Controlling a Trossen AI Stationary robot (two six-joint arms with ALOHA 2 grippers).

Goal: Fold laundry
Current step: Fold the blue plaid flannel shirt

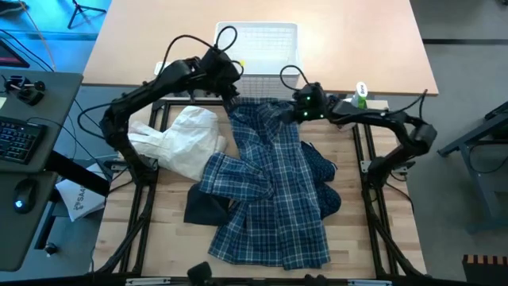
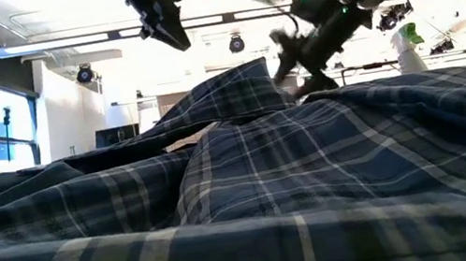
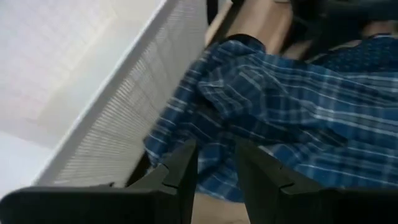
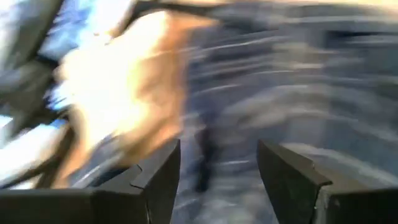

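- A blue-and-white plaid shirt [image 1: 274,191] is spread, rumpled, over the middle of the wooden counter [image 1: 349,238], reaching from the near edge up to the white basket [image 1: 258,44] at the far side.
- In the low view, the plaid shirt [image 2: 250,175] fills the foreground, with one fold raised into a peak.
- A navy garment [image 1: 321,163] is seen partly under the plaid shirt on its right side; a small dark piece [image 1: 205,208] lies at the shirt's left edge.
- A white cloth [image 1: 186,139] is bunched to the left of the shirt, just beside it.
- The left gripper [image 1: 232,89] is held above the shirt's far left corner, next to the basket; in its wrist view the jaws are seen slightly apart with nothing between them, the shirt [image 3: 292,106] lying beyond.
- The right gripper [image 1: 290,111] is placed over the shirt's far edge; its jaws are seen well apart and empty in the right wrist view.
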